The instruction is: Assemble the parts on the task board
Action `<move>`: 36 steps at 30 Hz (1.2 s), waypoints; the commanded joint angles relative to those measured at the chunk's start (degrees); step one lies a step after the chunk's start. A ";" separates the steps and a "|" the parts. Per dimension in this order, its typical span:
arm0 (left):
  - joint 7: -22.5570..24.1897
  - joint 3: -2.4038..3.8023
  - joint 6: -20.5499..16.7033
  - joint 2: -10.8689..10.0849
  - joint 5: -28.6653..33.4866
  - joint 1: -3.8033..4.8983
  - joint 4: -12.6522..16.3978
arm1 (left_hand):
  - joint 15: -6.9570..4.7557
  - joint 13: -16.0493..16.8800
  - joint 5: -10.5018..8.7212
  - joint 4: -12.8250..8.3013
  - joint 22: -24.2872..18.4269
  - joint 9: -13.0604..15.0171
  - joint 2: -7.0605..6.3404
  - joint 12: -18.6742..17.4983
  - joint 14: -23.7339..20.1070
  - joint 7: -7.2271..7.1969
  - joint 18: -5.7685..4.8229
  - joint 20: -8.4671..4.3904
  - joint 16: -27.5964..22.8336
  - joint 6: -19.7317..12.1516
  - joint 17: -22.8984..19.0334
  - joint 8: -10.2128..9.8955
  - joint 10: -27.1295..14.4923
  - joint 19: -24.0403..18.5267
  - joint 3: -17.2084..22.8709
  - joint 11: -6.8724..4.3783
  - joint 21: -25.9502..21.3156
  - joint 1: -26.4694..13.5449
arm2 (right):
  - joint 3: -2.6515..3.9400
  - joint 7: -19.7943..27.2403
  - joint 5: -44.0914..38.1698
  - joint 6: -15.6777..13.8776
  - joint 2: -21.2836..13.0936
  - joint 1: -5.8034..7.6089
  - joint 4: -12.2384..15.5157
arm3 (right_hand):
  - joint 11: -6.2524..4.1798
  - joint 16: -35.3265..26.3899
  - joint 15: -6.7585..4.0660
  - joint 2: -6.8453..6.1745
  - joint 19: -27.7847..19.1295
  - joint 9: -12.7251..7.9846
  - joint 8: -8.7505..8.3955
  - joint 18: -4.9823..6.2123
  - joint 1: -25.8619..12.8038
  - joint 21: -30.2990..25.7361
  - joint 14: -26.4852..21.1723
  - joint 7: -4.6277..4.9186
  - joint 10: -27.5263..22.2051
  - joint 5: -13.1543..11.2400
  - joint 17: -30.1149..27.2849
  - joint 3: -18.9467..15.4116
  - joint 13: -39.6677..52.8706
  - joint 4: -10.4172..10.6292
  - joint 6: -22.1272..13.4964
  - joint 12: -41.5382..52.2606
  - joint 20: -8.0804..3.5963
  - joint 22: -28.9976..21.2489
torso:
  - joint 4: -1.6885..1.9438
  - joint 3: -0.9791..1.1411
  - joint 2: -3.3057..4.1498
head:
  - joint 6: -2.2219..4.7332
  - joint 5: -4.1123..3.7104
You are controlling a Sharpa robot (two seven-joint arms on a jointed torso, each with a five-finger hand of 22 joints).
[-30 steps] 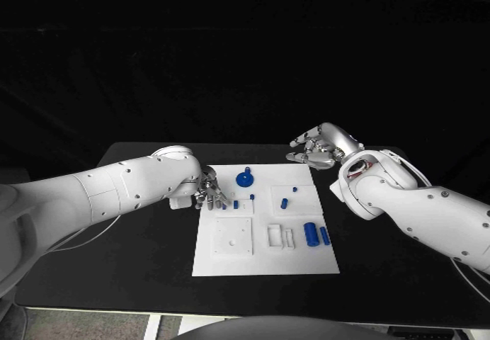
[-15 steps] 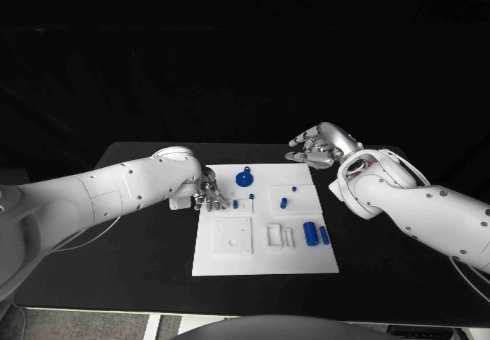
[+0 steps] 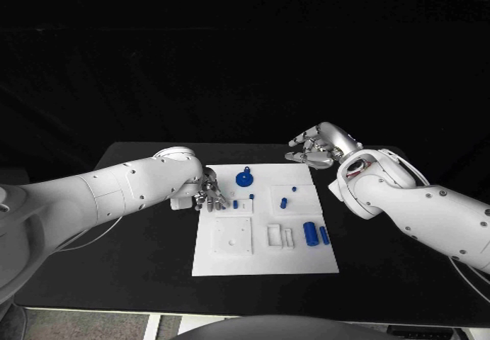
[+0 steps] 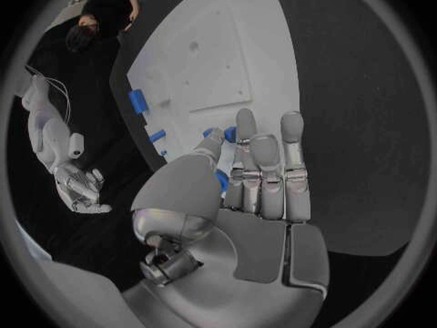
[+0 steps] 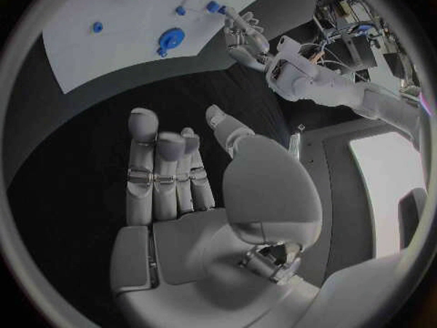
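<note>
On the 1 white task board (image 3: pixel 306 258) lie 1 round blue part with a tab (image 3: pixel 244 178), 1 thick blue cylinder (image 3: pixel 310 233), 1 slim blue pin (image 3: pixel 325 236) and 5 small blue pegs (image 3: pixel 284 202), with 2 hands (image 3: pixel 210 194) in sight.

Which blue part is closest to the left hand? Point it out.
The small upright blue peg on the task board beside the left hand's fingertips. The round blue disc and the large cylinder sit farther off.

Task board (image 3: pixel 263 255) mid-table, parts (image 3: pixel 310 233) on it; left hand (image 3: pixel 210 194) at its left edge, right hand (image 3: pixel 323 145) behind
</note>
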 commanded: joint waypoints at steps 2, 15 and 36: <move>0.35 0.00 0.13 0.49 0.57 -0.20 -0.42 | -0.01 0.01 -0.17 -0.11 1.08 0.09 0.45 -0.20 0.23 0.13 0.36 -0.09 -0.32 -0.60 0.04 -0.39 0.11 0.34 0.13 0.11 -0.16 0.51 | 0.03 0.14 -0.53 0.59 0.07 0.00 0.05 | 0.07 0.11 0.03 0.40 0.00 -0.02 -0.06 0.85 0.02 -0.11 -0.39 -0.02 -0.24 0.05 -0.05 0.13 -0.01 0.24 0.13 0.17 0.36 2.40 | -0.03 0.02 0.03 | -0.04 -0.04; 0.45 -0.04 0.37 1.49 1.48 -0.64 -1.99 | 0.15 -0.05 -0.04 -0.11 1.08 -0.09 1.58 -0.35 0.10 0.41 0.46 0.06 -0.32 -1.40 0.08 -0.91 -0.34 0.26 0.90 0.29 -0.26 0.93 | 0.03 0.08 -0.53 0.66 0.14 -0.01 0.06 | 0.07 0.11 0.03 0.40 0.00 -0.02 -0.06 0.85 0.02 -0.11 -0.39 -0.02 -0.24 0.05 -0.05 0.13 -0.01 0.24 0.13 0.17 0.36 2.40 | -0.04 0.04 0.01 | -0.04 -0.24; 1.22 -0.04 -1.73 1.35 2.88 -0.70 -1.83 | -0.05 -0.52 5.95 -9.16 1.15 3.23 5.89 -0.83 0.60 0.44 0.81 -0.09 0.09 -1.99 0.50 1.40 0.67 0.11 9.51 0.25 0.99 6.27 | 0.03 -0.12 -0.59 1.02 0.12 -0.01 0.04 | 0.08 0.18 0.03 0.37 0.01 -0.02 -0.05 0.85 -0.04 -0.01 -0.37 -0.02 -0.20 0.15 0.00 0.17 0.05 0.27 0.10 0.25 0.36 2.42 | 0.03 0.01 0.00 | -0.05 -0.18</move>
